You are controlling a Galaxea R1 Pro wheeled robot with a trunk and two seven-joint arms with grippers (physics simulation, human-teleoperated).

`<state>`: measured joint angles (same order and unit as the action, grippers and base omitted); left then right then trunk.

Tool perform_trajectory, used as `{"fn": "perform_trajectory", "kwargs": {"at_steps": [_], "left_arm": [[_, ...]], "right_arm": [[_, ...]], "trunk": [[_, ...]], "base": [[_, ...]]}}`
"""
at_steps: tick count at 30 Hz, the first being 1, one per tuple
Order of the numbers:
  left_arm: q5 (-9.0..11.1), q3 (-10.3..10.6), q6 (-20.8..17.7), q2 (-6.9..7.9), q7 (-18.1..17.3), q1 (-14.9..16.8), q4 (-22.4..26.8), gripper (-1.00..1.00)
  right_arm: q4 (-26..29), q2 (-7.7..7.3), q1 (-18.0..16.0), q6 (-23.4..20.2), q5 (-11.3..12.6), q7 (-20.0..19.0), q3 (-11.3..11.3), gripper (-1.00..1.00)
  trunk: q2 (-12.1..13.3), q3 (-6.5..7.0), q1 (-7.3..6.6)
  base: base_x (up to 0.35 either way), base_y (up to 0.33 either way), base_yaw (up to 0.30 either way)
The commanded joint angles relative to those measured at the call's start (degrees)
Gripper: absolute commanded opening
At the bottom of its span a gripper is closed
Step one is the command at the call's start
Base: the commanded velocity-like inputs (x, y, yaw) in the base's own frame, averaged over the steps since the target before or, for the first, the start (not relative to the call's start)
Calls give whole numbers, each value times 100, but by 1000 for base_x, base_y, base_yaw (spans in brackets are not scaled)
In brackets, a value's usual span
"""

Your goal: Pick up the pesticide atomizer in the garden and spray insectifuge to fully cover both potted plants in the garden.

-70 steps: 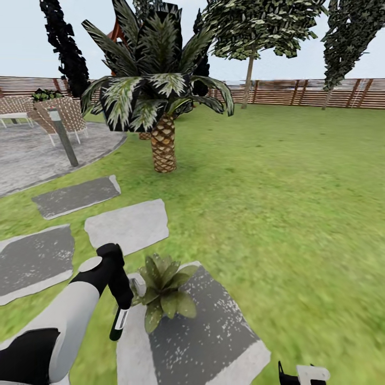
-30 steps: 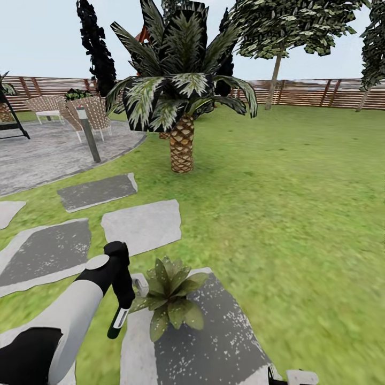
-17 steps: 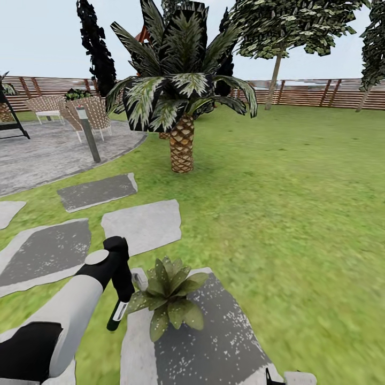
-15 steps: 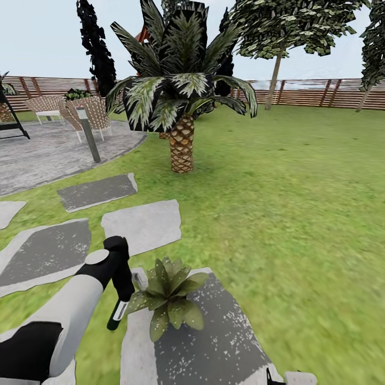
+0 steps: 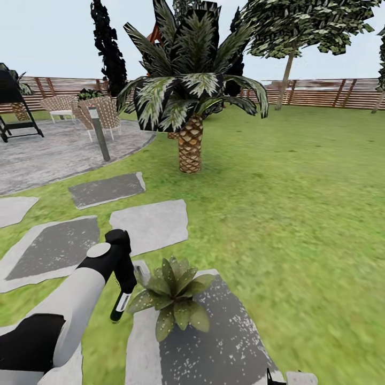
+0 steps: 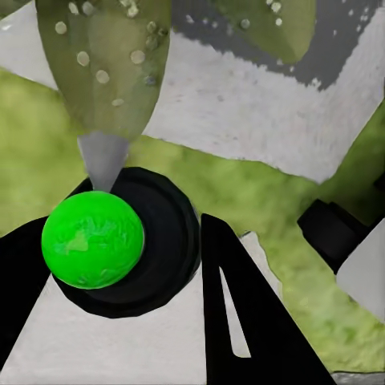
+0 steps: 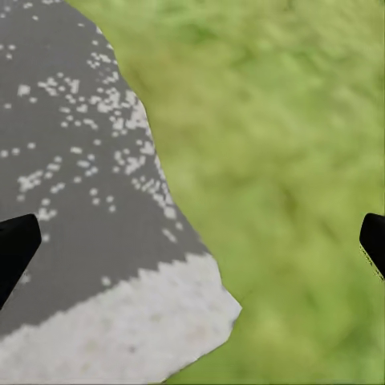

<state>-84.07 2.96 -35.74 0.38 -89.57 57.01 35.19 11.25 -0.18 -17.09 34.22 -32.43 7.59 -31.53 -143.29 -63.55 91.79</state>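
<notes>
A: Beside the palm (image 5: 190, 144), how many potted plants?
B: One potted plant (image 5: 174, 295), on a stepping stone (image 5: 214, 342). Left gripper (image 6: 120, 321) was clamped on one pesticide atomizer (image 5: 120, 306), just beside the plant.
A: Right gripper (image 7: 192, 241)?
B: Spread wide, empty.

garden | lawn (image 5: 299, 203) | slatted fence (image 5: 326, 92) | stepping stones (image 5: 151, 225) | patio (image 5: 48, 155) | palm (image 5: 190, 107)

Flat, even daylight with hardly any cast shadows; the lawn (image 5: 299, 224) renders soft and smeared, especially in the wrist views.
</notes>
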Motion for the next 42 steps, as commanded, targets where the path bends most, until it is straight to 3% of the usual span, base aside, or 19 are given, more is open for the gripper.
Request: {"fn": "perform_trajectory", "kwargs": {"at_steps": [1, 11, 15, 18, 26, 33, 42], "left_arm": [[-22, 27, -56, 5, -43, 94, 5, -100], [-23, 50, -43, -2, -43, 187, -1, -100], [-22, 443, -62, 1, -43, 188, -3, -100], [-22, 514, -65, 0, -43, 188, -3, -100], [3, 522, -82, -10, -43, 196, 5, -100], [-3, 522, -83, -113, -43, 196, 5, -100], [31, 511, -101, -219, -43, 188, 5, -100]], "right_arm": [[-9, 0, -5, 17, -62, 40, -20, 100], [-16, 0, -5, 17, -62, 41, -18, 100], [-18, 0, -5, 15, -62, 41, -18, 100], [-18, 0, -5, 15, -62, 41, -14, 100], [-20, 0, -5, 15, -66, 42, -12, 100], [-21, 0, -5, 15, -63, 42, -11, 100], [-20, 0, -5, 15, -63, 46, -12, 100]], "trunk": [[-2, -5, 1], [-2, -5, 1], [-2, -5, 1], [-2, -5, 1], [-2, -5, 1], [-2, -5, 1], [-2, -5, 1]], "base": [[213, -130, 4], [212, -177, 23], [-8, -264, 239], [-121, -264, 275], [-209, -224, 278], [-202, -214, 257], [47, -125, -33]]}}
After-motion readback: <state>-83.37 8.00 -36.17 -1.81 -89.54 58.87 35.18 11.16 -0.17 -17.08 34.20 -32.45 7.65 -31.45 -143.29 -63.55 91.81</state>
